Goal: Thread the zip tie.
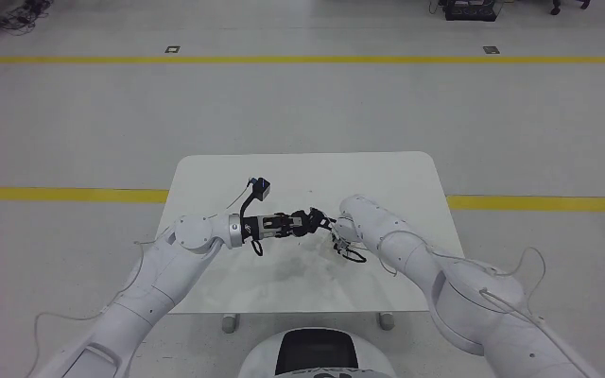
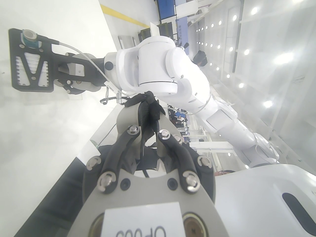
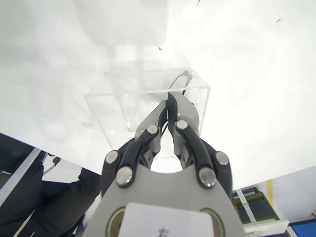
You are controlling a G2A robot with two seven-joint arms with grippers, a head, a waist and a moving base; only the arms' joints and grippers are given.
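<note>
The zip tie [image 3: 183,77] is a thin black strap. It curls in a small loop just past my right gripper [image 3: 168,97], which is shut on it and points down at the table. In the top view the strap [image 1: 354,253] lies by the right gripper [image 1: 338,242] near the table's middle. My left gripper [image 2: 147,101] is held level well above it and shut on a black piece [image 2: 142,97]. From above, the left gripper [image 1: 319,223] nearly touches the right wrist.
A clear plastic box [image 3: 148,92] stands on the white table [image 1: 284,180] directly under the right gripper. The right arm's black camera plate [image 2: 30,61] hangs close in front of the left gripper. A few dark specks [image 3: 159,48] lie on the table.
</note>
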